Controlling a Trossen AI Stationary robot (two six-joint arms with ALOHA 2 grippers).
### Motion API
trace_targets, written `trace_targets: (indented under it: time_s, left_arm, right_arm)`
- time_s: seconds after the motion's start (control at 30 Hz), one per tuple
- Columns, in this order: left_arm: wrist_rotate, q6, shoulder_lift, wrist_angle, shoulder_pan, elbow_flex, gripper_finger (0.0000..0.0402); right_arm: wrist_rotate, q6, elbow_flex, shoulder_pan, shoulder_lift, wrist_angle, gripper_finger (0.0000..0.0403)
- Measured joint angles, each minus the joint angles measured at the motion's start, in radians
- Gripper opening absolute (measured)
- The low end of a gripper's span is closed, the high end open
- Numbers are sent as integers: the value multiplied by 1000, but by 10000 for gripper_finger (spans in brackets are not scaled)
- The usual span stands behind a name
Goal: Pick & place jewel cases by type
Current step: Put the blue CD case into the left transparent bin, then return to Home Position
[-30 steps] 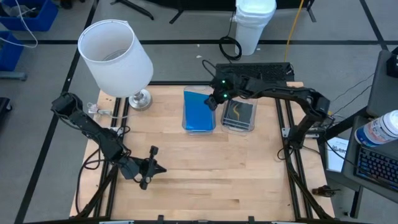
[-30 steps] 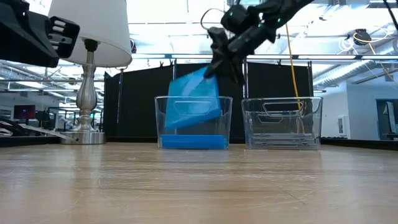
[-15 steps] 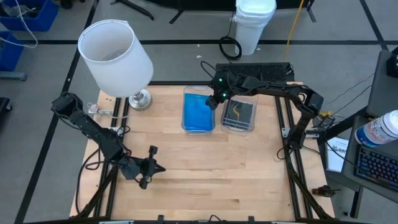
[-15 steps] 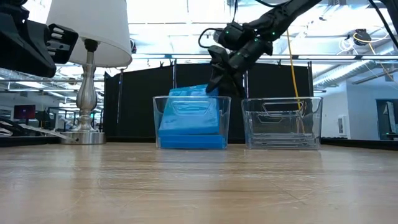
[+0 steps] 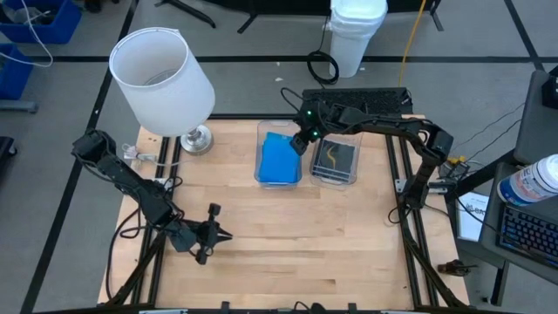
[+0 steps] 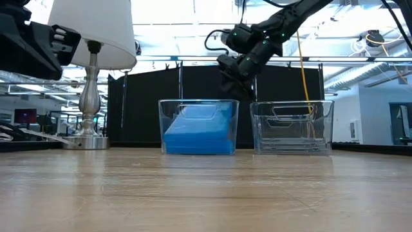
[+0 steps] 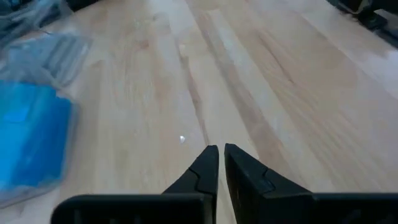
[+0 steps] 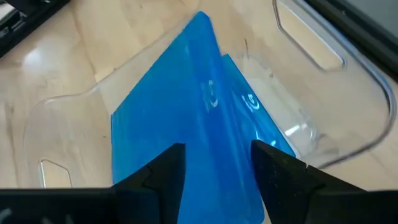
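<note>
Taking the left clear bin [image 5: 279, 157] as the landmark: nearest the table's front edge, well short of the bin, the left gripper [image 5: 218, 234] waits low over the bare wood. Its wrist view shows what the overhead cannot, the two fingers [image 7: 202, 171] nearly touching with only a thin slit between them and nothing held.

At the bin itself, the overhead view shows only a blue patch inside. The low view adds that the blue jewel cases [image 6: 196, 132] form a flat pile on the bin's floor, with one blue case leaning at a tilt against the pile, all below the bin's rim.

Just above the bin's far right corner hangs the right gripper [image 6: 233, 76]. From the low view its jaws cannot be read against the dark curtain. The right wrist view settles it: the fingers [image 8: 163, 171] stand apart, and the tilted blue case [image 8: 199, 106] shows in the gap between them, lying in the bin and free of both.

Just right of the landmark stands the second clear bin [image 5: 335, 161], holding grey cases with dark inserts [image 5: 334, 157]. Beyond the bin's left side stands a lamp [image 5: 161, 74].
</note>
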Motion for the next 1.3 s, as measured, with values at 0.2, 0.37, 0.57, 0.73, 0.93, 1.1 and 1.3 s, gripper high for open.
trace_targets:
  time_s: [0.2, 0.37, 0.57, 0.73, 0.93, 1.1, 1.3]
  left_arm:
    - [-81, 26, 0, 14, 7, 0, 37]
    - [-85, 29, 0, 24, 38, 0, 37]
    - [-85, 101, 0, 25, 77, 0, 37]
    - [-10, 218, -2, 98, 123, 0, 37]
    - [155, 409, -83, 222, 187, 0, 9]
    - [148, 427, -308, 191, 220, 1, 5]
    - [56, 313, -488, 51, 179, -28, 3]
  right_arm:
    - [-3, -23, 0, 0, 0, 40, 173]
    - [0, -83, 6, 0, 0, 59, 173]
    - [-90, -184, 97, 24, -14, -25, 173]
    - [-51, -339, 112, 150, -118, -131, 142]
    - [22, -506, 32, 365, -317, -132, 43]
    - [174, -455, -182, 530, -537, 1, 11]
    - [373, -280, -560, 674, -827, 202, 2]
